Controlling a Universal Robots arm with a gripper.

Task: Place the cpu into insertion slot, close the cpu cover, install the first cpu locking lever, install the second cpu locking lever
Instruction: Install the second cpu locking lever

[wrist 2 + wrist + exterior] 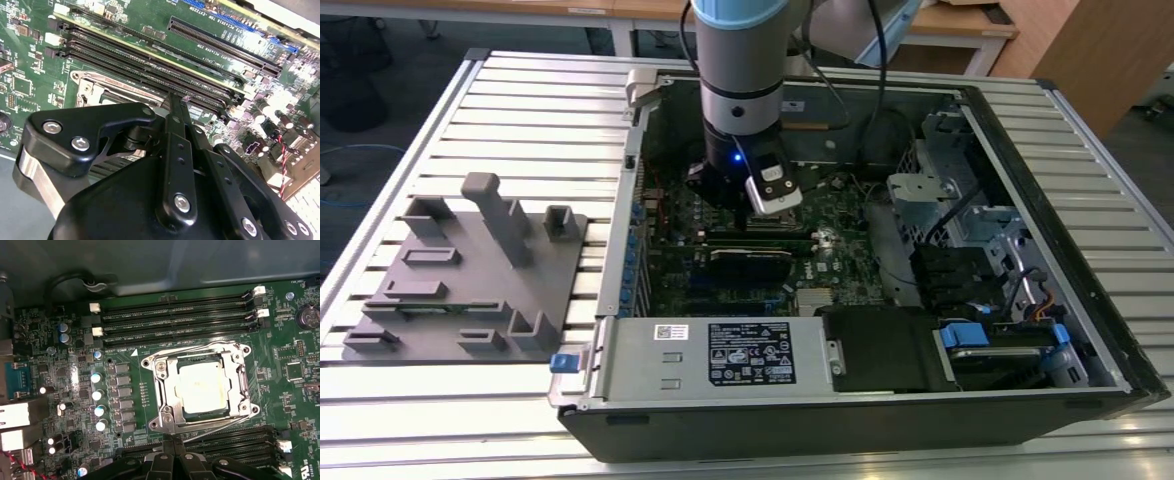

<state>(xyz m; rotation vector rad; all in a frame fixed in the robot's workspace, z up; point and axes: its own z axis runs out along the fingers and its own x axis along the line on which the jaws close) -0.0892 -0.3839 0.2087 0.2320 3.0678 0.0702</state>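
In the first wrist view the cpu [204, 388] is seen seated in the insertion slot [150, 363], with the cpu cover [167, 390] laid flat around it. The gripper [172, 440] is held just beside the slot's edge, fingers drawn together and holding nothing.

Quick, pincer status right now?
Pincer: shut, fingers together, nothing visibly held, over the cpu cover with the cpu seated beneath.
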